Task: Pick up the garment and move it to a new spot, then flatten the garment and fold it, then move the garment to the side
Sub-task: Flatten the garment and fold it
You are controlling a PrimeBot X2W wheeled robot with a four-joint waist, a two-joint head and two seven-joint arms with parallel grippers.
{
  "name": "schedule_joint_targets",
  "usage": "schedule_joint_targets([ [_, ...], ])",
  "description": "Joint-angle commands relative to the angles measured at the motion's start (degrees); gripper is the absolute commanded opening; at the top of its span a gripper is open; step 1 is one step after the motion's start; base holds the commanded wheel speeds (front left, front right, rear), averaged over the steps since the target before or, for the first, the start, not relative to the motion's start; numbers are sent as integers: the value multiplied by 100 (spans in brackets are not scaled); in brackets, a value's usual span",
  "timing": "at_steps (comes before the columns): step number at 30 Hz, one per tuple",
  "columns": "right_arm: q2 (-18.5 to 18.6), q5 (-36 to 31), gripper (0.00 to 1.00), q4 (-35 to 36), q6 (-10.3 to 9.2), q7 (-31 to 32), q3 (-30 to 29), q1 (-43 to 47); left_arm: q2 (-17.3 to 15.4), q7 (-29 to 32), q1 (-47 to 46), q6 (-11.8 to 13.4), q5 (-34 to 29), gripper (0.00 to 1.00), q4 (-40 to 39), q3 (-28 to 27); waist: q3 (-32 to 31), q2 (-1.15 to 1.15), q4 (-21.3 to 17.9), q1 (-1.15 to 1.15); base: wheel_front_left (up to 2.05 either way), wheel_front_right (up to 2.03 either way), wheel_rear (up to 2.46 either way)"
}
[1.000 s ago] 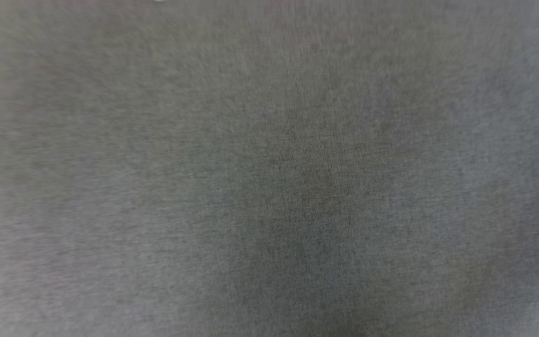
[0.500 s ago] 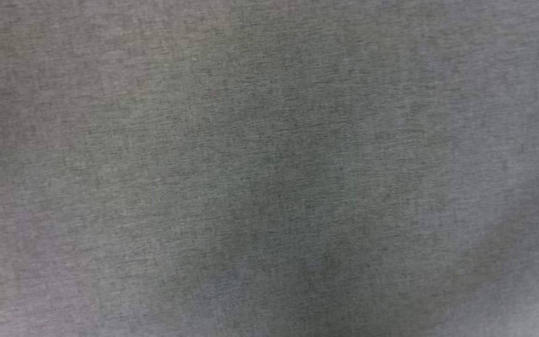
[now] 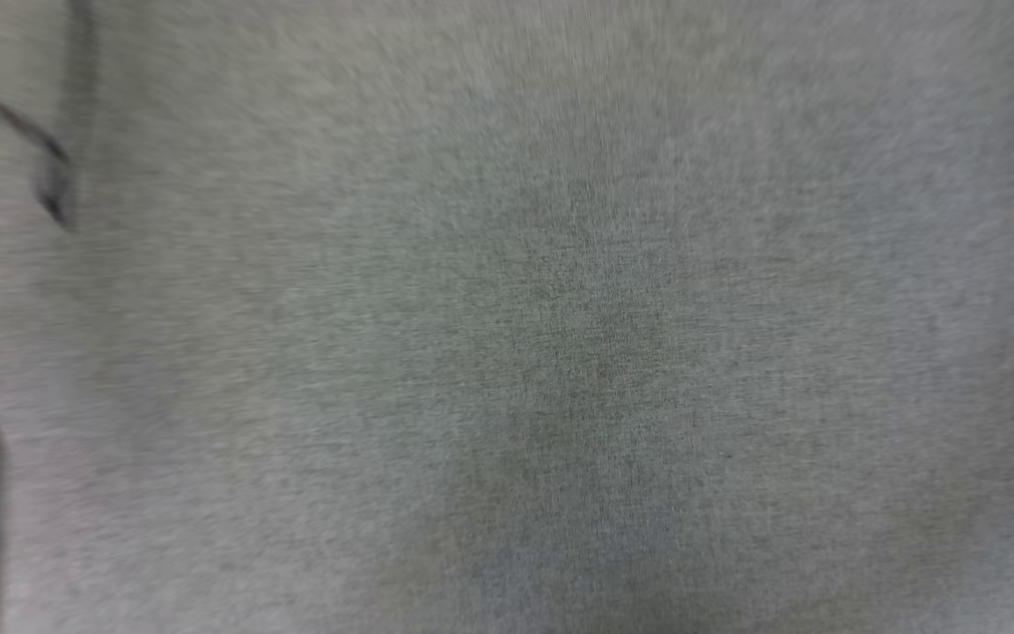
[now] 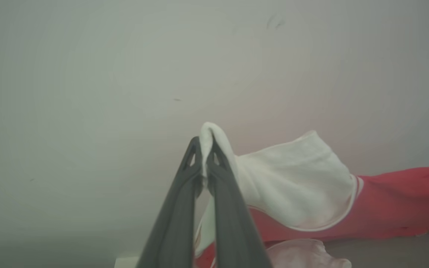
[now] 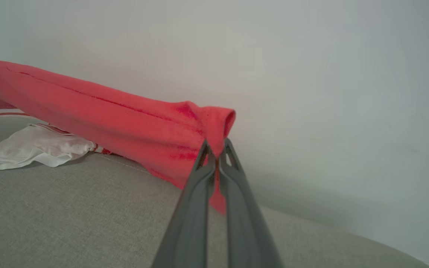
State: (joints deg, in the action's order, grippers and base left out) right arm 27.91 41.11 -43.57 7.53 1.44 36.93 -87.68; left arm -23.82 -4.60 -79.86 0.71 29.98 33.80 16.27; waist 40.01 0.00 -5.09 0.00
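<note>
The left gripper is clamped on a white sleeve fold of the garment. The right gripper pinches its red edge, the cloth stretching sideways from each above grey upholstery.

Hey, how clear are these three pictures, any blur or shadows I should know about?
Head view: the grey fabric surface is motion-smeared, with a soft shadow down its middle. Left wrist view: left gripper and garment fairly crisp, a pink cast on the wall behind. Right wrist view: sharpest, right gripper and the surface's weave clear.
</note>
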Motion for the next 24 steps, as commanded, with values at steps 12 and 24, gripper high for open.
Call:
schedule_joint_targets([
  [12, 199, 1019, 0, 111, -8, -237, 511, 3251, 95, -387, 3946, -187, 1053, 0, 10, -372, -2403, 0, 334, 0, 0, 0, 0],
  [24, 426, 1362, 0, 532, -11, -396, 315, 5598, -4, -146, 7111, 696, 1384, 0, -1839, -606, -3312, 0, 364, 0, 0, 0, 0],
])
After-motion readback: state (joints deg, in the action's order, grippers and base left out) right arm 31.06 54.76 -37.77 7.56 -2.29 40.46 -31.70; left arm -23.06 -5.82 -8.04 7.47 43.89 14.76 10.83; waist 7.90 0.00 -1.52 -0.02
